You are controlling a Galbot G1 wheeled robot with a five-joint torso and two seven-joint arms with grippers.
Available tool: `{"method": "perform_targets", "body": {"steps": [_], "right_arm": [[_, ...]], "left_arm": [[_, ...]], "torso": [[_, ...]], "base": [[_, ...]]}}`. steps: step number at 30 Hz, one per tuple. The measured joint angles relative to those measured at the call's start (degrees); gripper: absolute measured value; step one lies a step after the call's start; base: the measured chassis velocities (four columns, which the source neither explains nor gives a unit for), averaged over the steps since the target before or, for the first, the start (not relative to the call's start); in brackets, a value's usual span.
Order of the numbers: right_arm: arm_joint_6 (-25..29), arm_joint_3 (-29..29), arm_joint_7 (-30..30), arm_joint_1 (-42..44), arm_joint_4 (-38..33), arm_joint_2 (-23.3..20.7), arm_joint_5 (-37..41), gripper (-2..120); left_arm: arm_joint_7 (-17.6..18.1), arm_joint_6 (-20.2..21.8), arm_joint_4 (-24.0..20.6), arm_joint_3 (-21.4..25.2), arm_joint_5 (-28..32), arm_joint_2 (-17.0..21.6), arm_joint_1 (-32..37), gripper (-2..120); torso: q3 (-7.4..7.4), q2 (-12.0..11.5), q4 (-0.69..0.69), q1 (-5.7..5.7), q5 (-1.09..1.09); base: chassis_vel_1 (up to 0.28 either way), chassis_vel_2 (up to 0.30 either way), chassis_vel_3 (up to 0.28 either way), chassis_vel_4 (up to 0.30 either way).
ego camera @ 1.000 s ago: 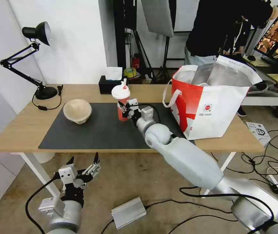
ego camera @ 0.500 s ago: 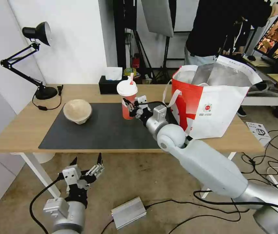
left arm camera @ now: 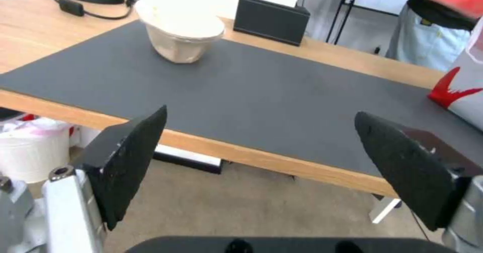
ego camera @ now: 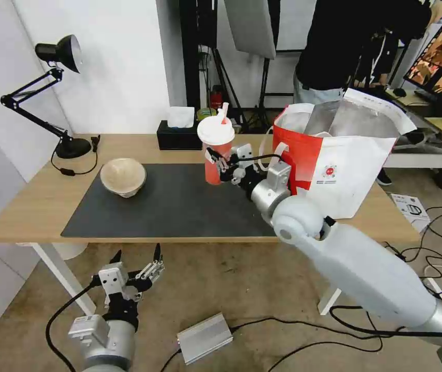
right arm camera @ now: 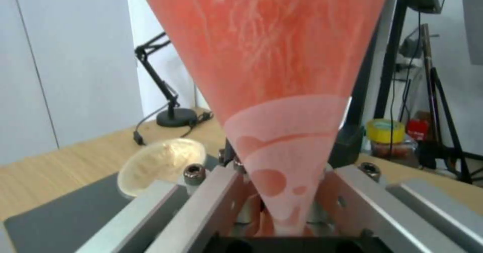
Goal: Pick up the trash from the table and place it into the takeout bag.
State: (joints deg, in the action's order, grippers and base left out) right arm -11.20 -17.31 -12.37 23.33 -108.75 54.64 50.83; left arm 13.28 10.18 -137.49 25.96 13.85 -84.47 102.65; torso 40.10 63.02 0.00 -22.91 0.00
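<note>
Red plastic cup (ego camera: 216,150) stands upright, squeezed tight in the right hand (ego camera: 224,166) above the surface (ego camera: 35,201), with the takeout bag (ego camera: 334,160) just to its right, while the left hand (ego camera: 134,268) hangs open below.

Worktop (ego camera: 40,201): light wood w/ matt dark grey mat (ego camera: 169,206). Cup (ego camera: 214,155): red see-through plastic, white plastic lid. Bowl (ego camera: 123,176): rough beige pulp; bag (ego camera: 345,170) glossy, silver foil lining.

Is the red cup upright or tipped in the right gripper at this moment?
Roughly upright, leaning slightly. The red cup is clamped around its body by the right gripper, lid and straw on top, above the mat, beside the takeout bag.
</note>
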Motion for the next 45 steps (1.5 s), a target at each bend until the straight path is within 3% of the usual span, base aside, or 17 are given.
{"method": "perform_targets", "body": {"steps": [27, 45], "right_arm": [[-1.82, 4.08, -0.65, -4.69, -3.94, -7.14, 9.45, 3], [-4.21, 6.79, -0.27, -10.01, 0.55, -11.46, 11.98, 3]], "left_arm": [[0.00, 0.00, -0.18, 0.49, 0.14, 0.08, -0.30, 100], [0.00, 0.00, -0.10, -0.17, 0.06, 0.25, -0.41, 100]], "torso": [[0.01, 0.00, 0.00, 0.00, 0.00], [0.01, 0.00, 0.00, 0.00, 0.00]], "base": [[0.000, 0.000, 0.000, 0.000], [0.000, 0.000, 0.000, 0.000]]}}
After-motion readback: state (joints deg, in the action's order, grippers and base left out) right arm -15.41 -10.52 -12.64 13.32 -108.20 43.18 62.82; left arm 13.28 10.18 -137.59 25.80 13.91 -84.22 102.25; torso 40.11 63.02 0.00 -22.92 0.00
